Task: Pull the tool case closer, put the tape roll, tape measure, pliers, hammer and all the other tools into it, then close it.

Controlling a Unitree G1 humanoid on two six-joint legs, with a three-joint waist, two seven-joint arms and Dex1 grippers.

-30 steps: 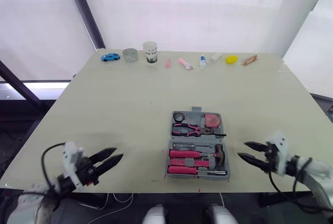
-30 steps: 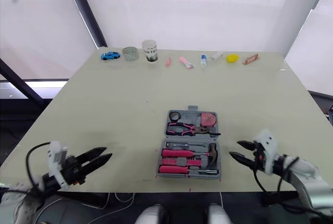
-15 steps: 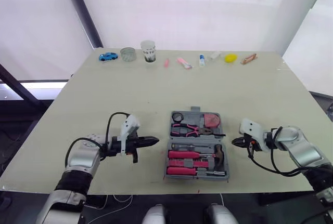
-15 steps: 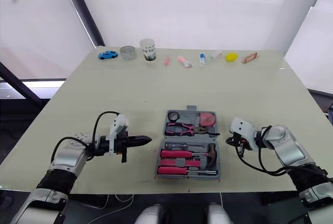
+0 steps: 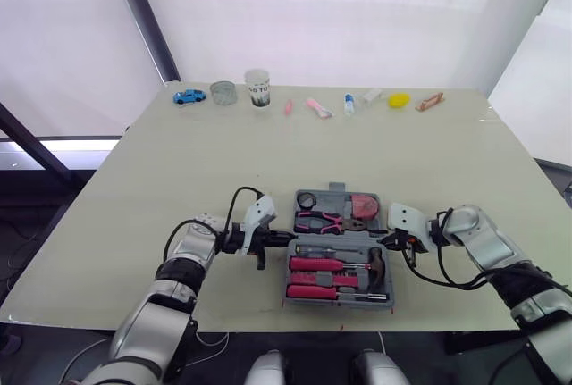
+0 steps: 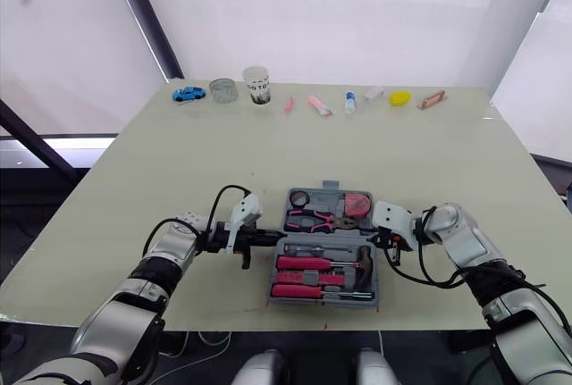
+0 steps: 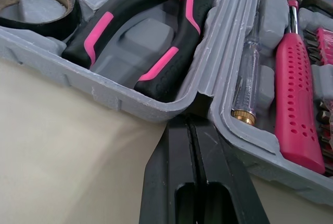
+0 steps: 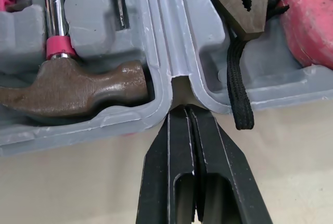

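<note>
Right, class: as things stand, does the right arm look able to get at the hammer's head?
Probably yes. The right tool, shut, points at the hinge notch of the tool case; the hammer head lies uncovered just inside the rim beside it. The tool would need opening first.

Counter [image 5: 223,162]: pale, matte top.
Near edge, centre: open grey tool case [image 5: 337,192].
Far edge, left: blue toy car [image 5: 189,97], clear dish [image 5: 223,94], paper cup [image 5: 257,88].
Far edge, right: 2 pink items [image 5: 318,109], small bottle [image 5: 349,104], yellow object [image 5: 398,101], brown clip [image 5: 429,101].

Head stereo pair looks forward and down over the whole table [image 5: 179,162] from well back; both wrist cameras sit low and very close, facing the tool case [image 5: 335,197] from opposite sides.
</note>
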